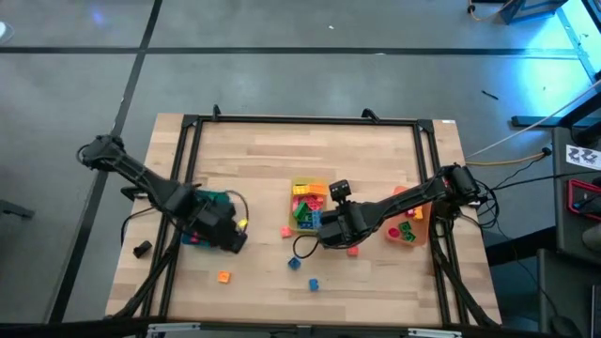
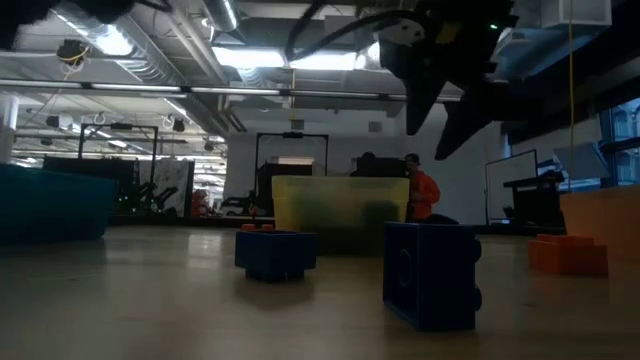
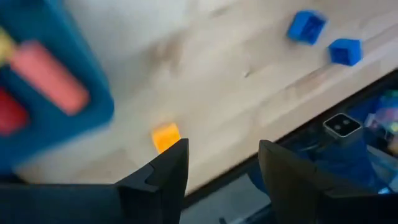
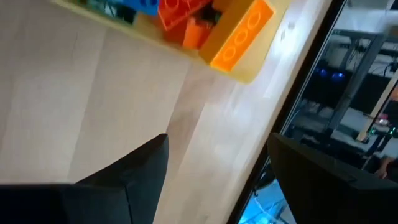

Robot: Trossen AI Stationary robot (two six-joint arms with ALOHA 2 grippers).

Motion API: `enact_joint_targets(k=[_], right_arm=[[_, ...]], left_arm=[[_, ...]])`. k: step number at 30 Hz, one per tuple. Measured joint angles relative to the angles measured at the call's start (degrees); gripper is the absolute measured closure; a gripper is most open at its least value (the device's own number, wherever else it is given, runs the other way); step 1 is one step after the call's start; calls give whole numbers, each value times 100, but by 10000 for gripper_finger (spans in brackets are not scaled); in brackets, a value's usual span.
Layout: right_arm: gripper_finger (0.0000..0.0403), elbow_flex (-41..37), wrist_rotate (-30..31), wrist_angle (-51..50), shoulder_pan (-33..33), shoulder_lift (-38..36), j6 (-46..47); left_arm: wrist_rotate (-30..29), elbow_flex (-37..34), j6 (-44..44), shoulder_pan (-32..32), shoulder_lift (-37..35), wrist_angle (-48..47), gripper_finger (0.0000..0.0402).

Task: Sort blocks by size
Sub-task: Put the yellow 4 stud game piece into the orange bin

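Loose blocks lie on the wooden table: an orange one (image 1: 223,276), two blue ones (image 1: 294,264) (image 1: 314,282), a pink one (image 1: 286,230) and a red one (image 1: 353,250). My left gripper (image 1: 233,240) hangs open beside the blue bin (image 1: 211,202), above the table. In its wrist view the fingers (image 3: 224,168) are empty, with the orange block (image 3: 165,136) beyond them. My right gripper (image 1: 324,235) hangs open near the yellow bin (image 1: 308,202), above bare table (image 4: 217,168). More blocks fill the yellow bin (image 4: 236,37). A pink block (image 3: 50,76) lies in the blue bin.
An orange bin (image 1: 408,225) with a few blocks stands at the table's right edge. A black frame (image 1: 310,120) runs around the tabletop. In the low view two blue blocks (image 2: 275,253) (image 2: 432,272) stand close, and a person in orange (image 2: 420,195) is far behind.
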Motion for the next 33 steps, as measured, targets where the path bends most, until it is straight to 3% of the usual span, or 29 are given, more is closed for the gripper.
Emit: enact_joint_targets(k=[8, 12, 23, 33], right_arm=[[129, 0, -457, -416, 0, 2, 470], [129, 0, -593, -465, 2, 2, 468], [129, 0, -592, -470, 2, 2, 466], [129, 0, -593, -468, 2, 2, 464]], left_arm=[[546, 0, -1887, -1034, 724, 115, 222], [589, 0, -2434, -1355, 1202, 122, 222], [536, -2, -2329, -1500, 2347, 670, 221], [203, -2, -2293, -1498, 2663, 834, 221]])
